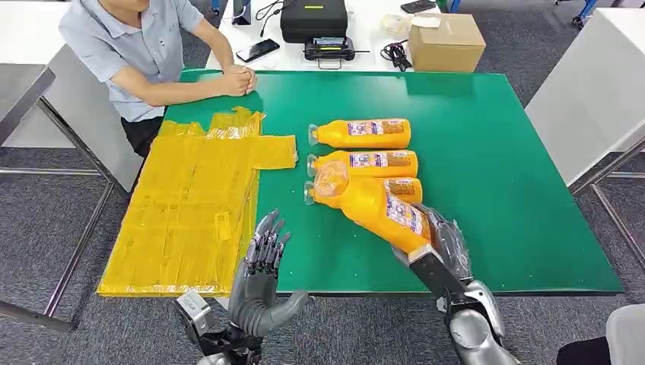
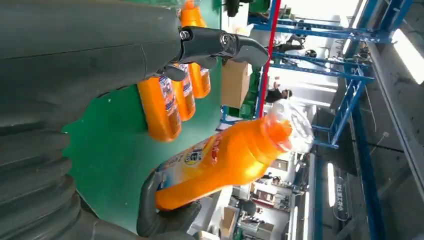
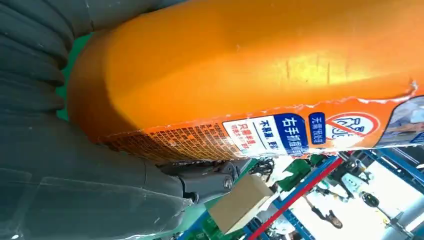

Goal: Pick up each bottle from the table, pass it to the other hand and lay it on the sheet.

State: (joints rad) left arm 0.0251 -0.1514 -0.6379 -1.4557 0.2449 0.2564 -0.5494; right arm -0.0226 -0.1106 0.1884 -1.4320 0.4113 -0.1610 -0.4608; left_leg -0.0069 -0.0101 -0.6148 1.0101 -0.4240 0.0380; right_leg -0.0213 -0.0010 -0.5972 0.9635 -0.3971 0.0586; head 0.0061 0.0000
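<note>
The right hand [image 1: 441,243] grips the base of an orange bottle [image 1: 373,205], lifted clear of the tabletop [image 1: 494,190] near its front edge. Its long axis slants up, cap end pointing toward the left hand [image 1: 262,255], which waits with fingers [image 1: 266,232] spread wide and empty beside the yellow sheet [image 1: 190,205]. Three bottles [image 1: 365,148] lie mid-tabletop.

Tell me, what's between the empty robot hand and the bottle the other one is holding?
Nothing but bare green table, as the head view shows, between the left robot hand and the held bottle.
</note>
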